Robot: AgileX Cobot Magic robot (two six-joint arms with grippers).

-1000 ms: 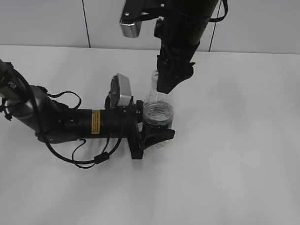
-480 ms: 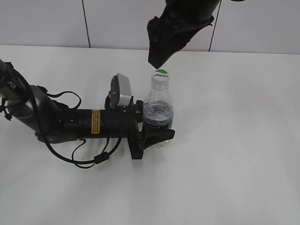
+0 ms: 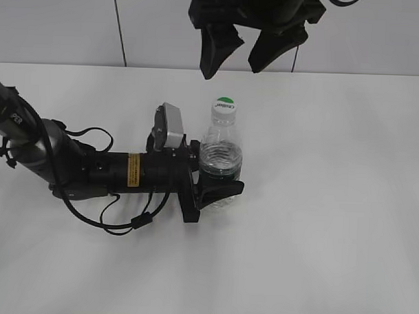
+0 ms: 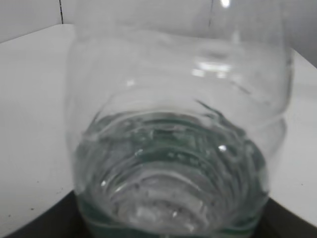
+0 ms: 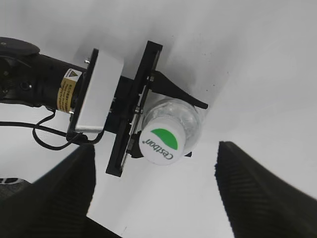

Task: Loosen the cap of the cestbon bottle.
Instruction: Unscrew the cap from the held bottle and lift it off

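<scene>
Item: cap (image 3: 225, 105), one. White, round, green half-oval mark and lettering on top. We found it seated on the neck of the bottle (image 3: 221, 156), apparently square and flush; nothing touched it. Whether it had been loosened at all we could not tell from its look.

Item: bottle, one. Clear plastic, upright on the table (image 3: 332, 202), water inside, dark green band low on the body. In the left wrist view the bottle (image 4: 173, 144) filled the frame, seen from very close.

Item: left gripper (image 3: 219, 188), one. Arm lying low along the table, left of the bottle. We noted its jaws closed around the lower body of the bottle, one dark finger showing in front of it, holding it steady.

Item: right gripper (image 3: 244, 44), one. Directly above the bottle, well clear of the cap. We recorded its fingers spread wide, nothing between them; in the right wrist view the cap (image 5: 160, 143) sat between and far below the two fingers (image 5: 252, 183).

Progress, as we judged it: bottle secured, which was the holding half of the job. Remaining, if the cap was not yet loose: descent onto the cap, closing on it, turning.

Other: table, one, white; wall behind the bottle, pale, with a dark vertical seam (image 3: 118, 26).
</scene>
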